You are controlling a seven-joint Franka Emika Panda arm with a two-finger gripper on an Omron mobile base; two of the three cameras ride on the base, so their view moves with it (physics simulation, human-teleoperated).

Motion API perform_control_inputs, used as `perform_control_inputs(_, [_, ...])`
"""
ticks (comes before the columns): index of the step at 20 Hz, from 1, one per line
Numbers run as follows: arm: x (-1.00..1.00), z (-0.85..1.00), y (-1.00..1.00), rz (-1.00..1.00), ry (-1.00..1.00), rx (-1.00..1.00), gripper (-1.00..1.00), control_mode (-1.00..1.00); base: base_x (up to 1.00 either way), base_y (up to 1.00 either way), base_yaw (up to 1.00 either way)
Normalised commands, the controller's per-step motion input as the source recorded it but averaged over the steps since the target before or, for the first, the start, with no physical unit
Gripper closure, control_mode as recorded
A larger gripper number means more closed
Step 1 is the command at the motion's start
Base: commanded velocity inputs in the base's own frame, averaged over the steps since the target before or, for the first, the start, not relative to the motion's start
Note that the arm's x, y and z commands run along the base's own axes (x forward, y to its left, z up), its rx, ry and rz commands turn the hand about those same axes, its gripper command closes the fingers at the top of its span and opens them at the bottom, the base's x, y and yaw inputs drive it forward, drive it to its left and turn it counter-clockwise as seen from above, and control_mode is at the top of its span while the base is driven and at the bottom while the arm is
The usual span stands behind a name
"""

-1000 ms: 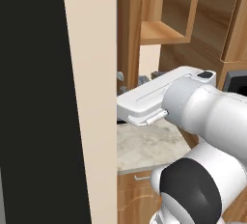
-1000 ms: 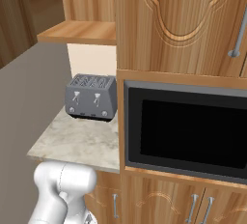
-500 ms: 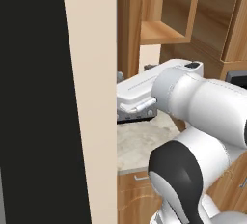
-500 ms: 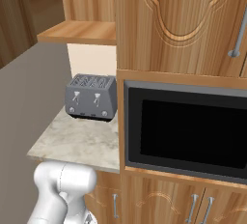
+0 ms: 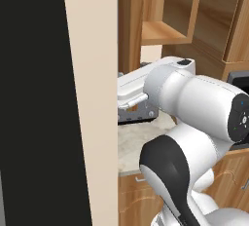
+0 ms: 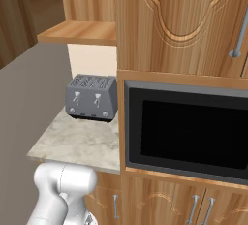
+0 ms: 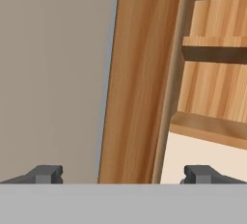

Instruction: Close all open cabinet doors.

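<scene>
Task not finished, by my read: one cabinet door [image 7: 137, 78] stands swung out, seen edge-on from 12 to 6 o'clock in the hand view, open shelves [image 7: 212, 59] at 2 o'clock. The gripper [image 7: 123, 174] faces that edge, jaws spread wide, holding nothing. Door above the microwave [image 6: 186, 129] looks shut; the open one needs pushing closed.

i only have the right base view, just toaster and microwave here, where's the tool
observer: In the left base view the arm reaches left over the counter, its hand beside a beige wall.
operator: tool open or shut
observer: Open. In the hand view the tool has its tips wide apart, gripping nothing.
operator: what's it facing
observer: An upright wood panel, with open shelves to its right in that view.
</scene>
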Motion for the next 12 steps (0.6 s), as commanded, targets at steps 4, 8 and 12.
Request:
perform_control_inputs(4, [0.12,0.00,0.14,0.00,0.00,-0.01,-1.00,-1.00,0.00,0.00,0.00])
perform_control_inputs(8, [0.15,0.00,0.14,-0.01,0.00,-0.02,-1.00,-1.00,0.00,0.00,0.00])
perform_control_inputs(12, [0.30,0.00,0.09,-0.01,0.00,-0.01,-1.00,-1.00,0.00,0.00,0.00])
